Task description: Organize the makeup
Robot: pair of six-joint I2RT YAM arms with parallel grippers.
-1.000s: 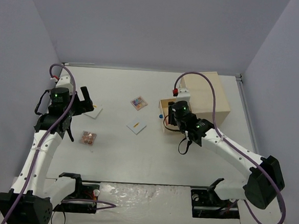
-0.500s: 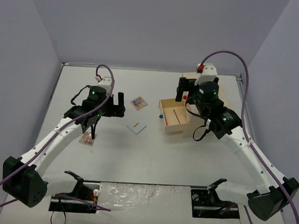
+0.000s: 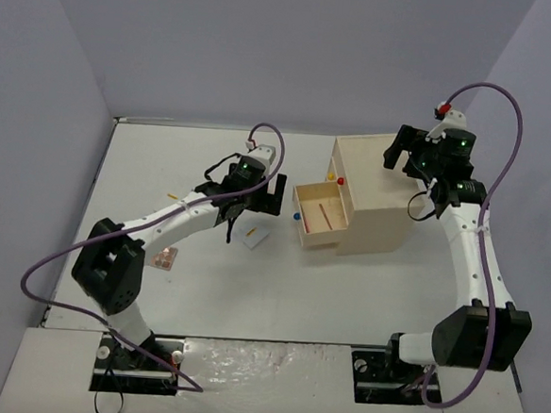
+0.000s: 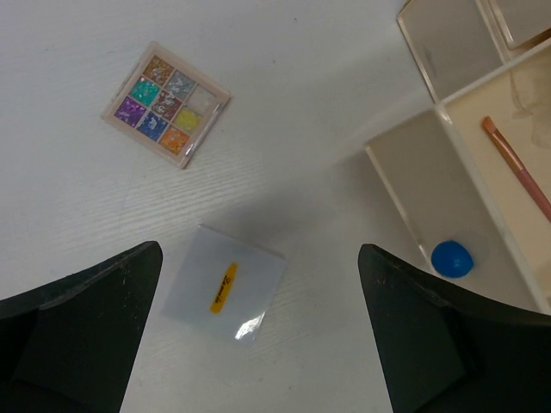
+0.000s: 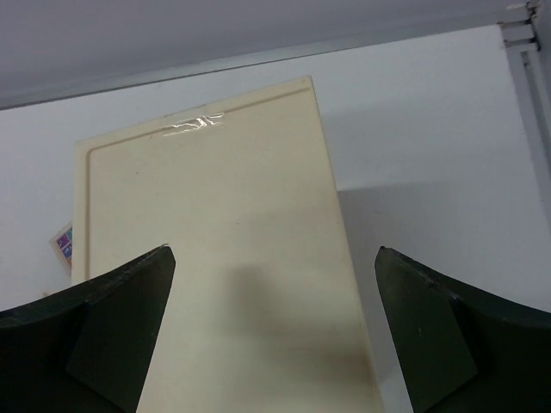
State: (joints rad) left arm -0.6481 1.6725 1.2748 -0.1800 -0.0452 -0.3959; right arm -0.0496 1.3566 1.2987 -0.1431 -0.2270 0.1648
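The left claw was wide open and held nothing. It hung above a white card with a yellow mark. A colourful eyeshadow palette lay on the table, on the far side of the card. To the right, a thin pink makeup brush lay in the open drawer with the blue knob. The right claw was wide open too, and empty, above the wooden box. Another palette lay near the left side.

both arms stretched forward – left gripper and right gripper each with jaws spread wide
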